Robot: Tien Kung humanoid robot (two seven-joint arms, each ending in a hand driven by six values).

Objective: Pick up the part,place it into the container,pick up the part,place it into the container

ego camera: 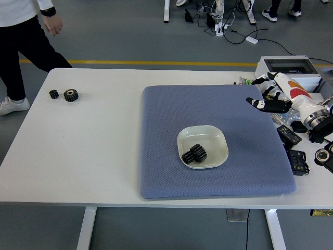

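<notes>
A white square dish (214, 140) sits on the blue mat (171, 114) and holds two black gears (194, 153) in its near-left part. Two more black gears, a small one (53, 94) and a larger one (71, 95), lie on the table at the far left. My right hand (266, 94) hovers over the mat's far right edge, well away from the dish, fingers spread and empty. My left arm is not in view.
A grey box (287, 71) stands at the table's far right corner, with small black and white items (295, 151) along the right edge. A person (23, 36) stands at the far left corner, one hand (53, 23) hanging free.
</notes>
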